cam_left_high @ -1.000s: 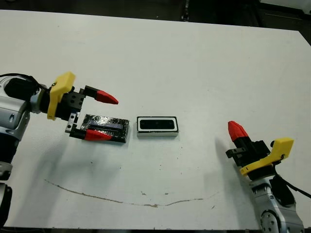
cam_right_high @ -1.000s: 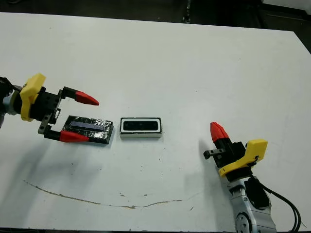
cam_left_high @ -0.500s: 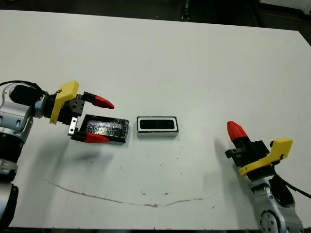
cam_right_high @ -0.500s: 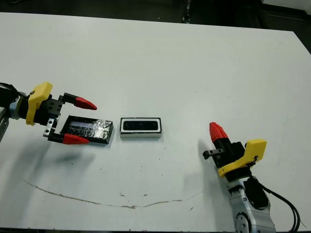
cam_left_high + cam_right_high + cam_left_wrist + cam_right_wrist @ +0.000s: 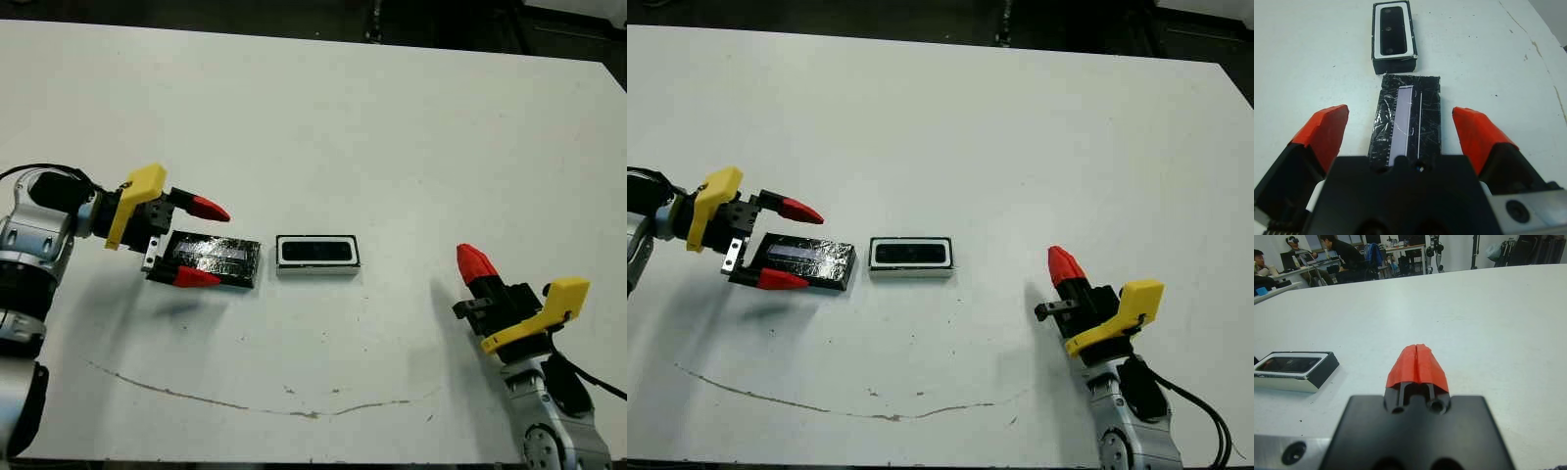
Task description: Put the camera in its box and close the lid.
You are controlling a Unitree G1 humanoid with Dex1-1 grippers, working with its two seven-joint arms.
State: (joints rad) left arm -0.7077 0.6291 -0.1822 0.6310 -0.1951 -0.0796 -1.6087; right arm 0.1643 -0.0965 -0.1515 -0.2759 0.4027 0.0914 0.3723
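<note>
The lid, flat and black with a wrinkled shiny top and a pale strip, lies on the table left of centre. My left gripper is open, one red finger on each side of the lid's left end, without touching it. Just to the lid's right sits the white-rimmed box with the dark camera lying inside; the left wrist view shows the box beyond the lid. Far to the right, about midway between the front and back edges, my right gripper is shut and holds nothing.
A thin brown scuff line runs across the table near its front edge. In the right wrist view, people sit at desks beyond the table's far side.
My left arm has drawn back a little to the left and lowered, its open fingers still around the lid's end. Lid, box and right gripper have not moved.
</note>
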